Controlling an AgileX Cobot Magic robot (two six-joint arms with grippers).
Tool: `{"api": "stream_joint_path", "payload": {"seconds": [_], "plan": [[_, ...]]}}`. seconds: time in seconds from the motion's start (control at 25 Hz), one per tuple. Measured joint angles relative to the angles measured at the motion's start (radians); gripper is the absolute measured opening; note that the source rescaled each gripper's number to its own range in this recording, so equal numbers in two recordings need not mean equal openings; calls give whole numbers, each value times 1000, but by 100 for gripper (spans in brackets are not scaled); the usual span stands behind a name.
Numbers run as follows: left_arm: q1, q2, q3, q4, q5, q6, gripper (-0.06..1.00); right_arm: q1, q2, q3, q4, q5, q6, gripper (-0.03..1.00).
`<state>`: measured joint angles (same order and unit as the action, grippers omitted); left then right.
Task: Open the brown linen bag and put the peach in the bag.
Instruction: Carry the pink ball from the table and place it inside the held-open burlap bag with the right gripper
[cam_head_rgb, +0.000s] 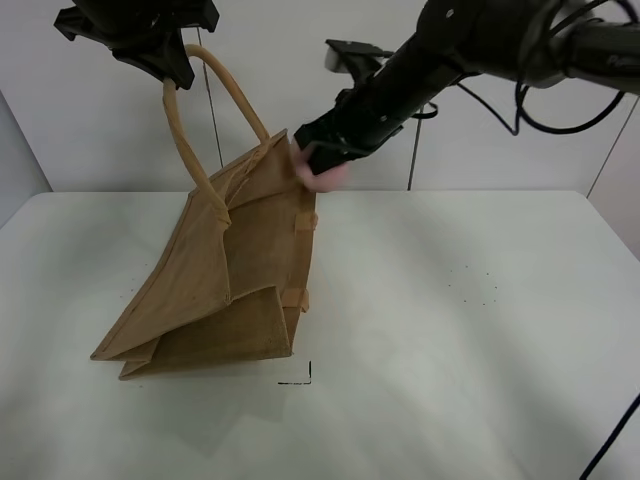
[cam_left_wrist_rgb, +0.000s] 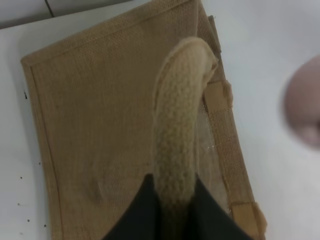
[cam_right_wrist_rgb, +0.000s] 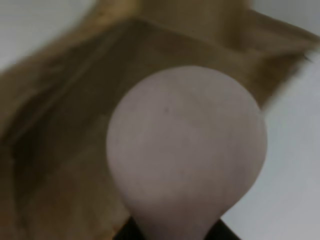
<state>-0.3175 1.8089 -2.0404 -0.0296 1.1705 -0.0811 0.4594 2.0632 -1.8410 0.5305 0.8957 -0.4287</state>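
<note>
- Exterior high view: the brown linen bag (cam_head_rgb: 225, 270) stands tilted on the left half of the bench (cam_head_rgb: 480, 330). Its bottom rests toward the front edge and its top leans up toward the back edge.
- One beige loop handle (cam_head_rgb: 205, 110) rises from the bag's top, pulled taut.
- The peach (cam_head_rgb: 325, 175) hangs off the bench, just beside the bag's upper right rim.
- Right wrist view: the peach (cam_right_wrist_rgb: 186, 150) fills the middle, with the bag's (cam_right_wrist_rgb: 65, 125) dark inside behind it.
- The left fingers (cam_head_rgb: 172, 65) are clamped on the top of the handle; in the left wrist view they (cam_left_wrist_rgb: 135, 215) pinch the handle (cam_left_wrist_rgb: 180, 115) from both sides.
- The right fingers (cam_head_rgb: 325, 140) are closed round the peach, carrying it.
- A black corner mark (cam_head_rgb: 300, 378) lies on the bench just beside the bag's bottom, nearer the front edge.
</note>
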Motion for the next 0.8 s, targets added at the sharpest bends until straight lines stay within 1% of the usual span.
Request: {"api": "stream_joint_path", "payload": {"seconds": [0.12, 0.32, 0.56, 0.64, 0.8], "plan": [[0, 0, 0, 14, 0, 2, 0, 27, 68, 0, 54, -35, -89, 0], [0, 0, 0, 17, 0, 2, 0, 29, 160, 0, 199, -39, -269, 0], [0, 0, 0, 18, 0, 2, 0, 36, 247, 0, 378, -57, -454, 0], [0, 0, 0, 18, 0, 2, 0, 48, 277, 0, 406, -70, -487, 0], [0, 0, 0, 18, 0, 2, 0, 84, 318, 0, 449, -133, -546, 0]]}}
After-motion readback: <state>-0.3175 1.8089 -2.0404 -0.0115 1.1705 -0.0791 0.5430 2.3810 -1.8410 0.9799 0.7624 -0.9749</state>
